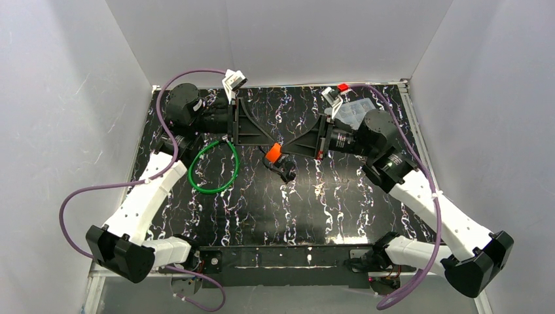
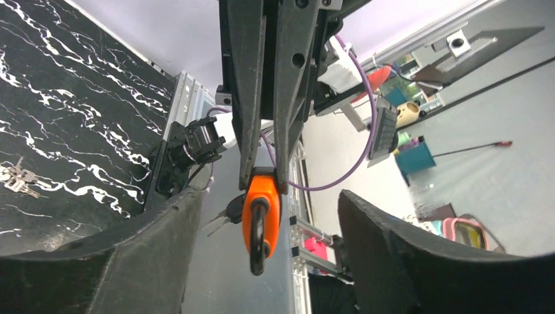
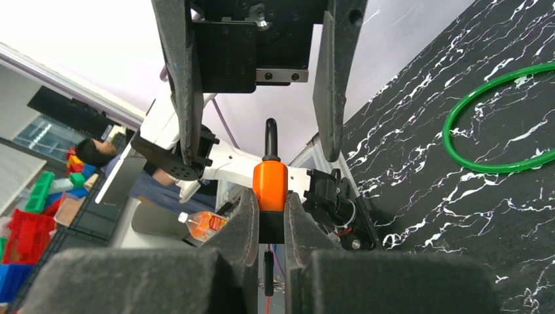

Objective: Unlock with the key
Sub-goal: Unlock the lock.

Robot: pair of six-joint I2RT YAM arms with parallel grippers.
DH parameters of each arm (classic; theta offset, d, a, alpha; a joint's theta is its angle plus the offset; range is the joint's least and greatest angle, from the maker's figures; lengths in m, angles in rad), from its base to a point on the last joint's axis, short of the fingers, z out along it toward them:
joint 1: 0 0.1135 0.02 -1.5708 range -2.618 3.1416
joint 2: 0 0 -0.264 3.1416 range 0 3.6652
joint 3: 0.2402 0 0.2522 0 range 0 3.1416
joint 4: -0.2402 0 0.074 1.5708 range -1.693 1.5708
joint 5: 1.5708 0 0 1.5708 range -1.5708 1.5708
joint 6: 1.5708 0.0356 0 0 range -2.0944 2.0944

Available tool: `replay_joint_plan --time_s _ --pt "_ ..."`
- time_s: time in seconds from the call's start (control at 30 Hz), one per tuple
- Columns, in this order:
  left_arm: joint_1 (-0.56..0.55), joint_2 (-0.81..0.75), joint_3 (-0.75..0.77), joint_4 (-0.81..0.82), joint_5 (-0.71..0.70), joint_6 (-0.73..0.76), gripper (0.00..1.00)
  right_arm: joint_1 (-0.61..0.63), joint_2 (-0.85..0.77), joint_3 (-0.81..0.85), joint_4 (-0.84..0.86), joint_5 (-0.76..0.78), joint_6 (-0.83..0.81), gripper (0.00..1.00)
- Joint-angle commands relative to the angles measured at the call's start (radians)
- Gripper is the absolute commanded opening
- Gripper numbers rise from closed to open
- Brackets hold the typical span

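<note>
Padlock (image 1: pixel 273 153), orange body, dark shackle (image 2: pixel 257 243): held up off the black marbled mat (image 1: pixel 314 209), near mid-table and a little toward the far side, between two grippers that face each other tip to tip.

Right gripper (image 1: pixel 285 152): jaws drawn almost together, clamped on the padlock body from both sides. Pads (image 3: pixel 245 209) pressed flat against the orange casing. Seen from the right wrist, lock body upright between own fingertips, shackle end pointing away toward the opposite gripper.

Left gripper (image 1: pixel 262 140): jaws spread wide, nothing in them. Fingers (image 2: pixel 163 248) stand on either side of the shackle end with a clear gap on each side, not touching the lock.

Keys (image 1: pixel 286 172): dark bunch hanging just below the padlock in the top view. From the left wrist, one key (image 2: pixel 226 210) with a dark head shows just beside the orange body. Cannot tell whether a key is seated in the keyhole. Cannot tell whether the shackle is latched.

Green ring (image 1: pixel 190 173): lies flat on the mat, left of the padlock and well apart from it, near the left arm.

Clear plastic box (image 1: pixel 357 111): at the far right part of the mat, behind the right wrist.

Purple cable (image 1: pixel 65 209): loops out from the left arm past the mat edge.
</note>
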Motion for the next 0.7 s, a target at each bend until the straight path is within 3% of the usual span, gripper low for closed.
replay_joint_plan --time_s 0.0,0.03,0.07,0.17,0.4,0.57,0.67 --pt "0.0 -0.03 0.021 0.046 0.087 -0.013 0.87 -0.005 -0.024 0.121 -0.093 -0.045 -0.103 0.01" --pt "0.0 -0.031 0.016 0.069 0.096 -0.027 0.95 -0.005 -0.02 0.141 -0.13 -0.051 -0.128 0.01" --pt "0.0 -0.033 0.009 0.1 0.107 -0.044 0.98 -0.006 -0.017 0.159 -0.171 -0.061 -0.156 0.01" --pt "0.0 -0.036 -0.011 0.19 0.159 -0.088 0.98 -0.006 -0.007 0.22 -0.276 -0.09 -0.22 0.01" --pt "-0.005 -0.006 0.008 0.165 0.243 -0.054 0.98 -0.006 0.012 0.321 -0.433 -0.106 -0.325 0.01" --pt "-0.052 -0.019 0.034 -0.043 0.253 0.147 0.98 -0.006 0.035 0.362 -0.472 -0.119 -0.35 0.01" --pt "-0.096 -0.017 0.021 -0.089 0.243 0.207 0.98 -0.006 0.048 0.373 -0.47 -0.123 -0.346 0.01"
